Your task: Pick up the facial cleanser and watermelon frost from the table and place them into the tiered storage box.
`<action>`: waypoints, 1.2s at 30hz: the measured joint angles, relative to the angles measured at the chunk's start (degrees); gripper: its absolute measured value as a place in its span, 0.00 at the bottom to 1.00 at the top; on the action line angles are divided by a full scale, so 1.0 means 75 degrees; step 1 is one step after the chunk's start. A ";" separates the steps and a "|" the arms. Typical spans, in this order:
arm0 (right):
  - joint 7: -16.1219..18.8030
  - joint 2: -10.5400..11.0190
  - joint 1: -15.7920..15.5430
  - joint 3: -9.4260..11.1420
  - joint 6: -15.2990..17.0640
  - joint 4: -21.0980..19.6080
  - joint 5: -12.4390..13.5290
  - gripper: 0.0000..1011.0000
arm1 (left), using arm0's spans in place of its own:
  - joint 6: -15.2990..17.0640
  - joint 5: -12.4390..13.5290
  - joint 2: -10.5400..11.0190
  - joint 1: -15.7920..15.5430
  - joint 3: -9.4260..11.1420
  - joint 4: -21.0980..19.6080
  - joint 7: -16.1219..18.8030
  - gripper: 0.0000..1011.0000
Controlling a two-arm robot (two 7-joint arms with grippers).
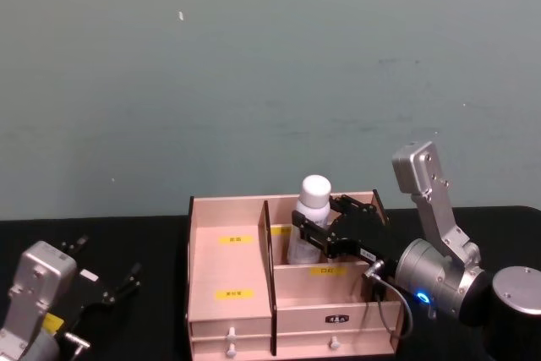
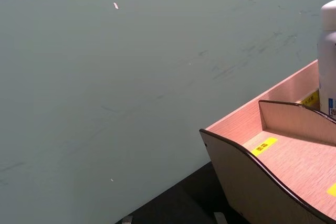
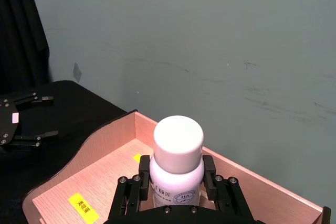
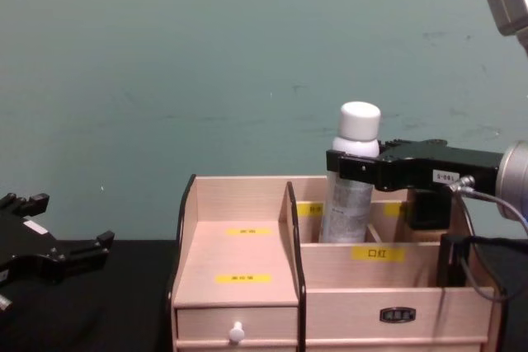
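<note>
The facial cleanser [image 1: 311,209], a white bottle with a white cap, is held slightly tilted, partly lowered into a rear right compartment of the tiered storage box [image 1: 228,268]. My right gripper [image 1: 317,234] reaches in from the right and is shut on the bottle just below its cap. In the right wrist view the fingers [image 3: 144,170] press both sides of the facial cleanser [image 3: 177,156]. The chest view shows the right gripper [image 4: 355,162] level at the neck of the facial cleanser [image 4: 353,195]. The watermelon frost is out of view. My left gripper [image 1: 108,259] rests open, low at the left.
The tiered storage box [image 4: 239,237] is light wood with yellow labels and a white-knobbed drawer [image 4: 237,333]. It sits on a black table [image 1: 127,234] against a teal wall. Its dark-edged curved side [image 2: 252,182] is close to the left wrist camera.
</note>
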 joint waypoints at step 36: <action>0.0012 0.0016 -0.0015 0.0005 -0.0022 -0.0036 0.0020 0.99 | 0.0001 0.0000 0.0000 0.0000 0.0000 0.0000 0.0000 0.99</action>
